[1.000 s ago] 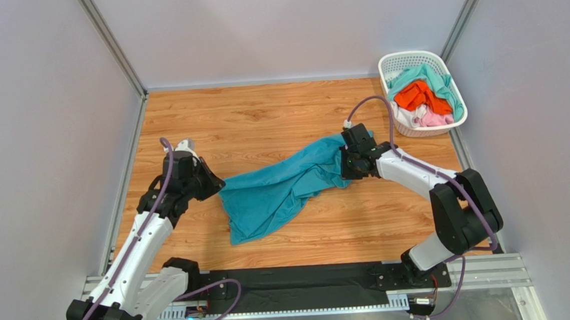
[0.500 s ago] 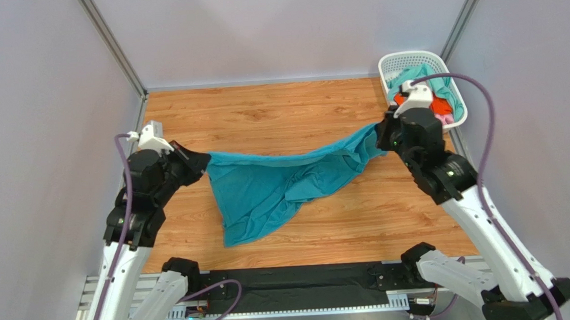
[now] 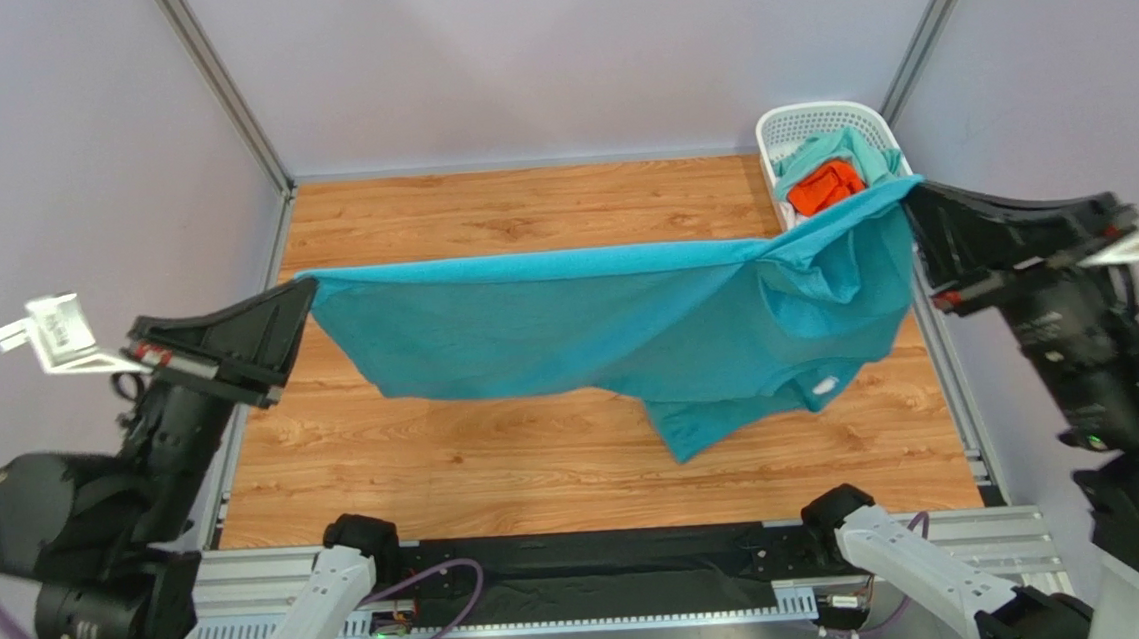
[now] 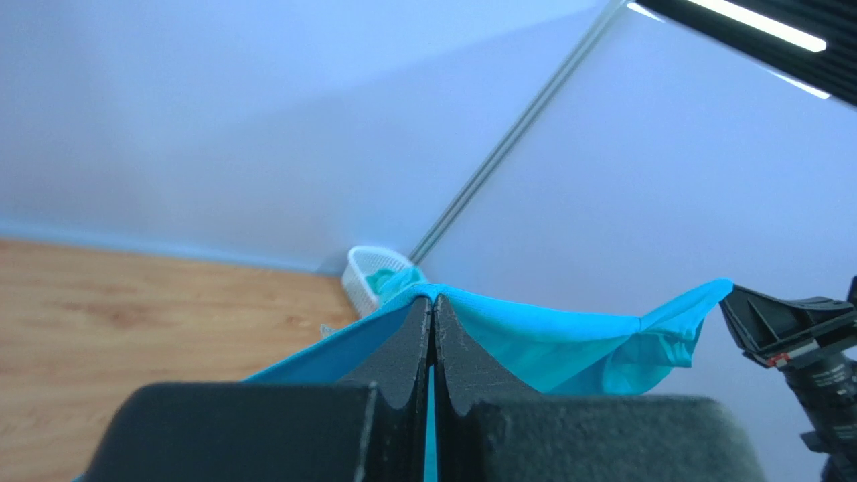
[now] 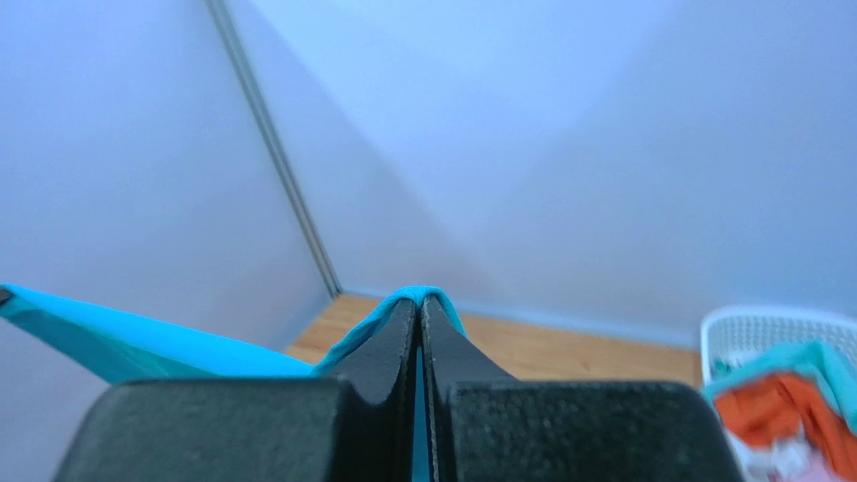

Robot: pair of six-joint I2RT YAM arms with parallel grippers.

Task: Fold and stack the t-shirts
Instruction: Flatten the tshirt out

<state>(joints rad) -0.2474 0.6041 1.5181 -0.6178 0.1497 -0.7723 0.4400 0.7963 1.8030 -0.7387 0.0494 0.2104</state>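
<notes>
The teal-blue t-shirt (image 3: 606, 325) hangs stretched in the air between both grippers, high above the wooden table (image 3: 524, 218). Its top edge runs taut from left to right, and its lower part sags at the right with a small white label showing. My left gripper (image 3: 306, 290) is shut on the shirt's left corner, which also shows in the left wrist view (image 4: 433, 297). My right gripper (image 3: 910, 191) is shut on the right corner, which also shows in the right wrist view (image 5: 419, 295). More t-shirts, orange (image 3: 827, 187), mint-green and pale pink, lie in the basket.
A white lattice basket (image 3: 795, 120) stands at the back right corner of the table, partly behind the hanging shirt. Grey walls close the table on the left, back and right. A black rail (image 3: 593, 566) runs along the near edge.
Both arms have risen and spread far apart, lifting the teal shirt off the table and pulling it from a loose, creased spread into a taut hanging sheet.
</notes>
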